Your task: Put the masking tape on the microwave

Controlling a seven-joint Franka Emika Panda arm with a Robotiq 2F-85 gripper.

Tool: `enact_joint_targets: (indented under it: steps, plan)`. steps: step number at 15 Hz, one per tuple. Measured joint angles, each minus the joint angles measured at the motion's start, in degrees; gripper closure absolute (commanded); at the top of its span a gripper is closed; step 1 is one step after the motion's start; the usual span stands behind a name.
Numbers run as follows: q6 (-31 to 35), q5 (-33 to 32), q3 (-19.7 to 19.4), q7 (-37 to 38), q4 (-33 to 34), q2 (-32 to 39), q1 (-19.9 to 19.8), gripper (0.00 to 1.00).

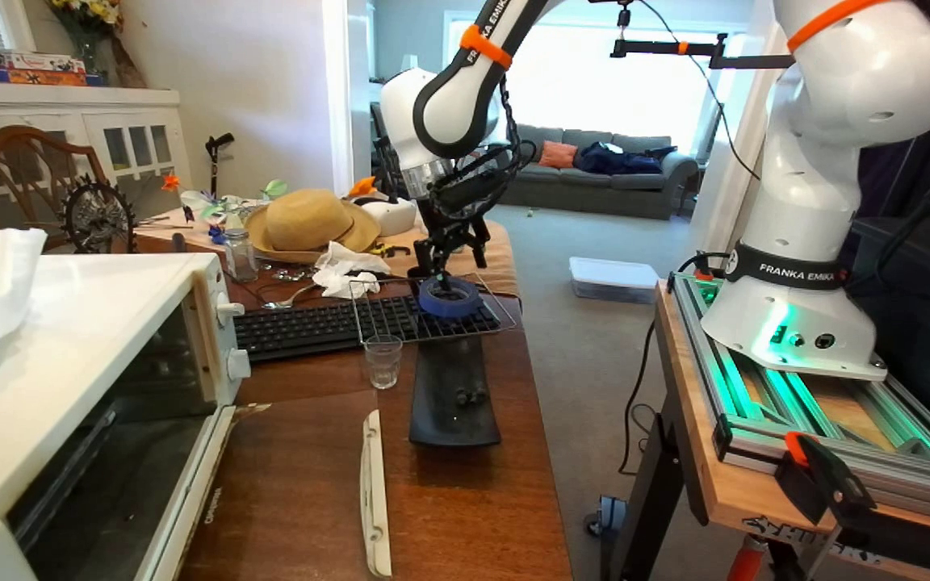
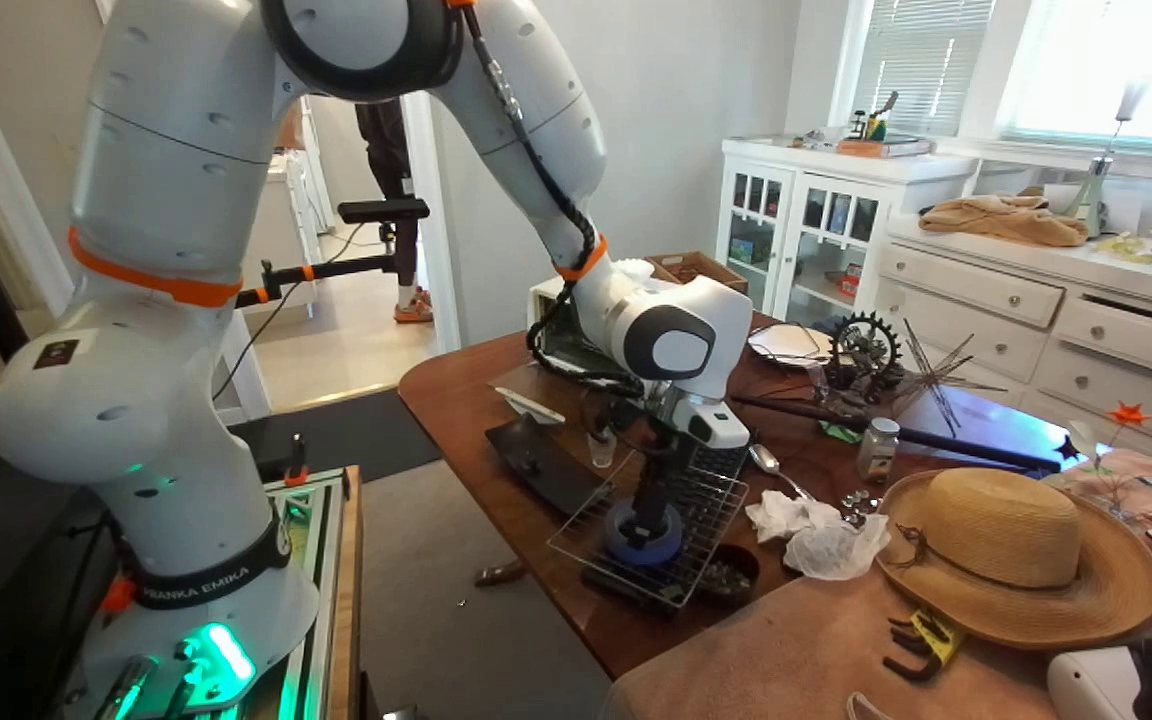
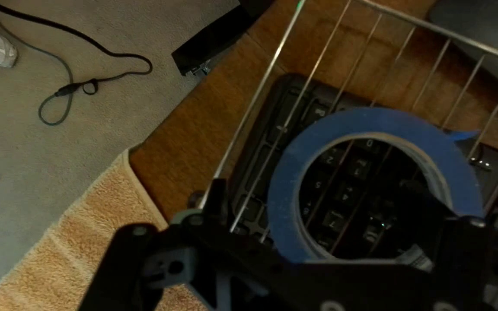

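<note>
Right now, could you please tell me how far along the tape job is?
Not done yet: the claw is at the tape, partly inside its ring. In hand: nothing yet, as the jaws stand apart. Left: closing, lifting and placing it on the microwave; the tape is over the wire rack.

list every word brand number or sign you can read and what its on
"FRANKA EMIKA": black band around the robot's base, in both exterior views.
"FR... KA EMIK": arm link, broken by an orange band.
"HUSKY": wooden bench's edge, partly behind a clamp.
"0", "2", "4", "5", "7": keyboard keys, wrist view.
Too small or blurred: lettering on the open door of the microwave, boxes on the cabinet, some other keys, any print on the masking tape.
</note>
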Motion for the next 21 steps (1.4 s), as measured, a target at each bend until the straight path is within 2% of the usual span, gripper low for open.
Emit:
enact_joint_targets:
  steps: [7,10,16,21]
  plan:
    - [0.5,3.0,-0.9,-0.9,2.3,2.8,0.2,0.00]
    - [1.0,3.9,-1.5,-1.3,2.0,2.8,0.1,0.08]
    - [2.0,7.3,-1.7,-5.2,1.0,3.7,-1.6,0.59]
    - [2.5,9.6,-1.7,-8.1,0.7,4.3,-3.1,0.96]
